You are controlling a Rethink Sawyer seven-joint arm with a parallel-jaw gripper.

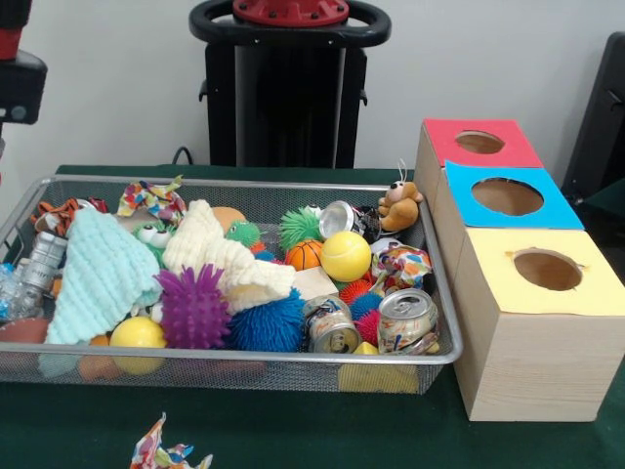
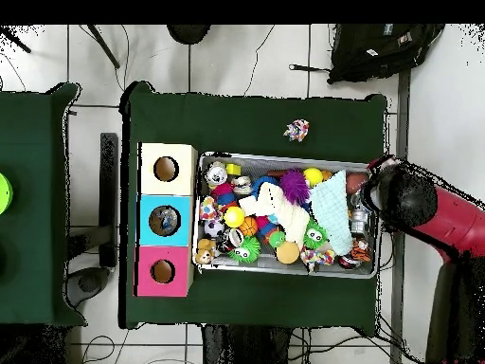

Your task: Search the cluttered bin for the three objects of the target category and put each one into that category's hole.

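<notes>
The wire mesh bin is packed with toys; it also shows in the overhead view. At its left end in the front view lie a clear creased bottle with a bluish tint and a second crinkled clear bottle; overhead they show as clear shapes at the bin's right end. A third bottle is hidden. The blue-panelled hole is the middle one of the wooden box. The arm's red and black end hangs over the bin's bottle end and covers the gripper.
The red-panelled hole and the yellow-panelled hole flank the blue one. Metal cans lie at the bin's front right. A teal cloth lies beside the bottles. A colourful toy lies on the green table outside the bin.
</notes>
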